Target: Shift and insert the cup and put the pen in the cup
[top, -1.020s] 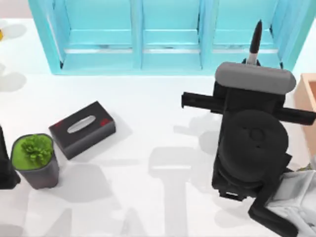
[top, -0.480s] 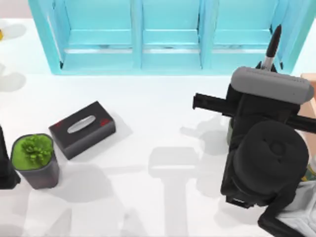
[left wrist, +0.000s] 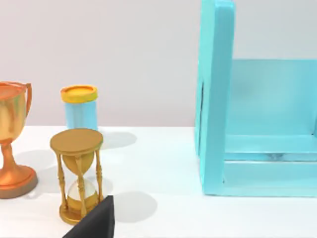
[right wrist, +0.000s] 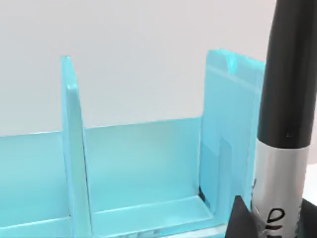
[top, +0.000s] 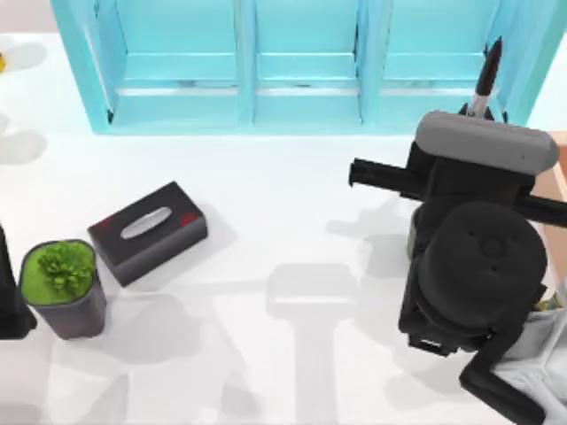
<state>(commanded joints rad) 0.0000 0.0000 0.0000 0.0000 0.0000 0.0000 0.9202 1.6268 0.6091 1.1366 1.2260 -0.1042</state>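
Right hand (top: 471, 113): clamped on the pen (top: 485, 80), upright, near the counter's far right corner, in front of the blue rack's (top: 239, 66) rightmost bay.
Pen: tip up; white band at my fingers.
Cup (top: 413, 241): only an olive sliver beside my arm; whether it stands inside the bay I cannot tell.
Step, I judge: carrying the pen to the cup.
Next: centre the pen over the cup's mouth, lower, release.
Left arm (top: 11, 301): parked at the counter's left edge; grip unclear.

The middle of the tabletop (top: 292, 221) is bare and wide. At the back, the blue shelf (top: 301, 62) blocks the way. On the left stand a tissue box (top: 148, 232) and a plant pot (top: 64, 288), close together.
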